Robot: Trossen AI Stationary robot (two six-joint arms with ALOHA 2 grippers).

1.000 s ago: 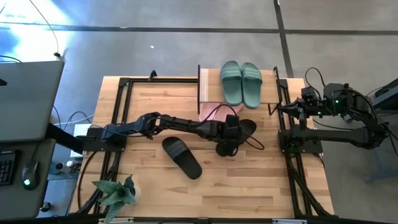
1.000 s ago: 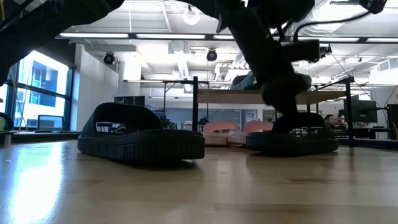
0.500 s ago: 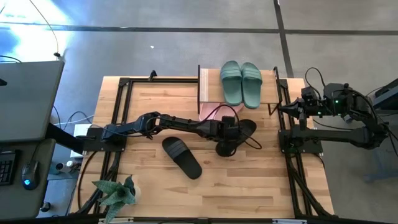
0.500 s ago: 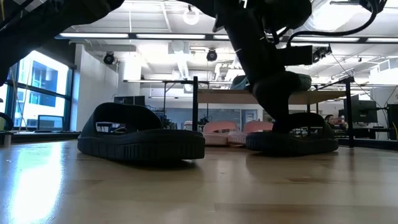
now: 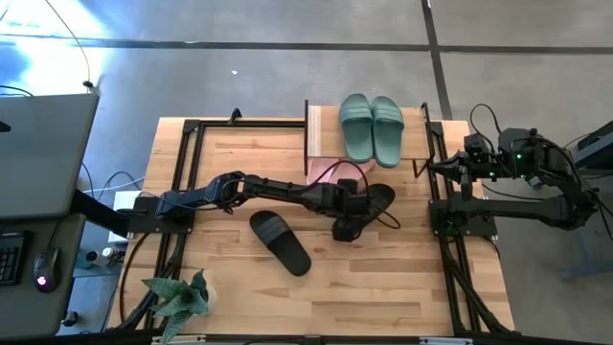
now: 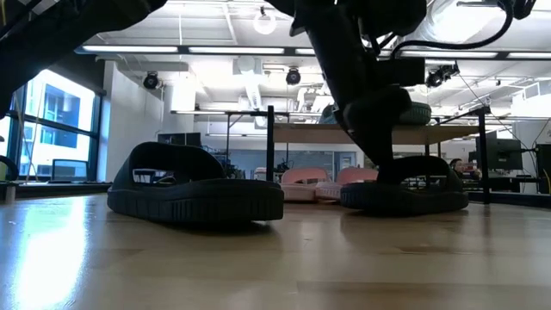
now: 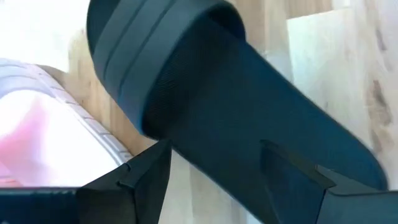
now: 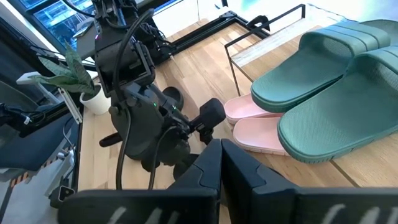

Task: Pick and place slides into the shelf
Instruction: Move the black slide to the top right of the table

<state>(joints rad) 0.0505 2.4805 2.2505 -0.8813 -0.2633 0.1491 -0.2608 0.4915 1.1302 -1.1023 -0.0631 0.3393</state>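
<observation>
A: How did the jaws stand?

B: The left gripper (image 5: 350,222) had its fingers (image 7: 134,180) apart, one off the edge of a black slide (image 7: 249,118) lying flat on the tabletop (image 5: 402,287), the other over its sole; whether the pads touched it, I could not tell. The right gripper (image 8: 219,163) had its fingers pressed together on nothing, and it waited at the table's right edge beside the shelf.

A: Start with what lay nearest the front.

B: Nearest was the other black slide (image 5: 280,241), alone on the wood, left of the left gripper and well apart from it. In the low view it (image 6: 196,185) sat flat, strap up. A small potted plant (image 5: 180,297) stood at the front left corner.

A: And behind that?

B: The gripped-at black slide (image 5: 381,199) lay just in front of the shelf (image 5: 321,129), partly hidden by the left gripper. Behind it, the two pink slides (image 8: 267,121) sat side by side on the lower level, heels pointing outward.

A: The top?

B: The pair of sage green slides (image 5: 372,127) lay side by side on the shelf's top board, touching each other. The right wrist view showed them (image 8: 317,81) directly above the pink pair.
</observation>
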